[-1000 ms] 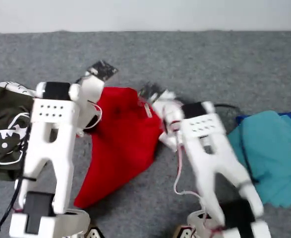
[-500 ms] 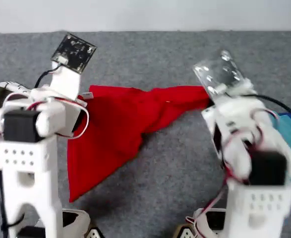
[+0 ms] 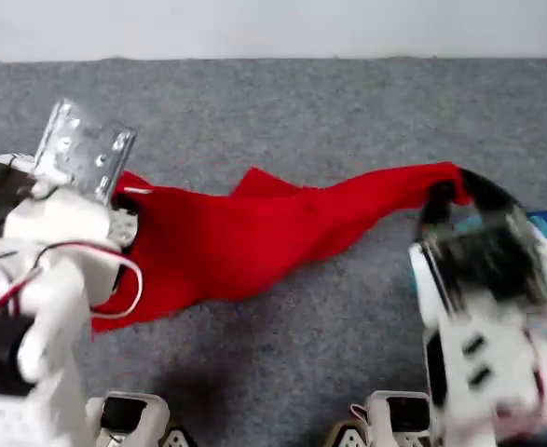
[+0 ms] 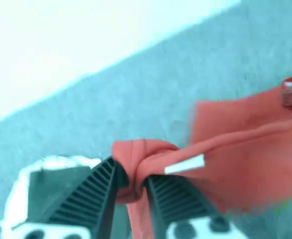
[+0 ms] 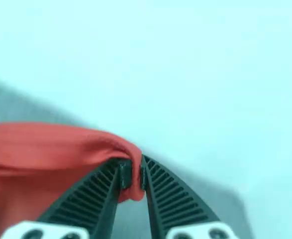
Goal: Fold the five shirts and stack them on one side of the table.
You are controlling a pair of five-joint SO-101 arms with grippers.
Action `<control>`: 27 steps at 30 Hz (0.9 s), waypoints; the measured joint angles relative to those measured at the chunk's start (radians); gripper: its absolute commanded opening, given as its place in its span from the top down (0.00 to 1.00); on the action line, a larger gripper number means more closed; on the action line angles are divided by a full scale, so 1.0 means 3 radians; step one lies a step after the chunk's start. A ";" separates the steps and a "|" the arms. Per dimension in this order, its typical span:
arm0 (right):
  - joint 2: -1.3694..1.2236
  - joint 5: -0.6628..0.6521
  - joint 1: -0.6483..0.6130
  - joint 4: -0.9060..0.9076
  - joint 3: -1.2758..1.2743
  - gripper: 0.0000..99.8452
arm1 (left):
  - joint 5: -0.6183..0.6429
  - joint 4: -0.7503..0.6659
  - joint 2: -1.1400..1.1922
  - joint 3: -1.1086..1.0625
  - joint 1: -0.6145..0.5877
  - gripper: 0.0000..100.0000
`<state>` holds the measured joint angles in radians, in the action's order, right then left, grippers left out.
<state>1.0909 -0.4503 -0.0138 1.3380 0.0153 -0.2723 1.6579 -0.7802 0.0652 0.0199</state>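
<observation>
The crumpled red cloth shirt (image 3: 254, 242) spans between both claws, its long axis running side to side over the grey tabletop (image 3: 348, 112). The left claw (image 4: 131, 174) is clenched on one end, the right claw (image 5: 132, 172) on the opposite end.

The high view sits above the near edge of the grey surface (image 3: 282, 102), behind both arms, and looks down and across to the far edge and the white wall (image 3: 254, 28). Each wrist camera rides close behind its own tool: the one at the left end effector (image 4: 133, 186) faces over the surface toward the far edge, and the one at the right end effector (image 5: 132, 179) tilts up at the wall. All three views share the red shirt (image 3: 245, 237), pinched at either end.
</observation>
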 measured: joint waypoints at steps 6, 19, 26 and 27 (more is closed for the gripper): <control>0.0010 0.0281 0.0547 0.0113 0.1013 0.99 | 0.0000 -0.0455 -0.0644 0.0000 0.0005 0.98; 0.0020 0.0511 0.1079 0.0133 0.1872 0.99 | 0.0000 -0.0527 -0.0849 0.0020 0.0010 0.98; 0.0015 0.0517 0.1084 0.0133 0.1391 0.99 | 0.0000 -0.0527 -0.0849 -0.0205 0.0010 0.98; 0.0015 0.0517 0.1084 0.0118 0.1274 0.99 | 0.0000 -0.0527 -0.0849 -0.0271 0.0010 0.98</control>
<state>1.0955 -0.2954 0.3115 1.3732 0.3974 -0.2723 1.4998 -1.0349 -0.0161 0.0230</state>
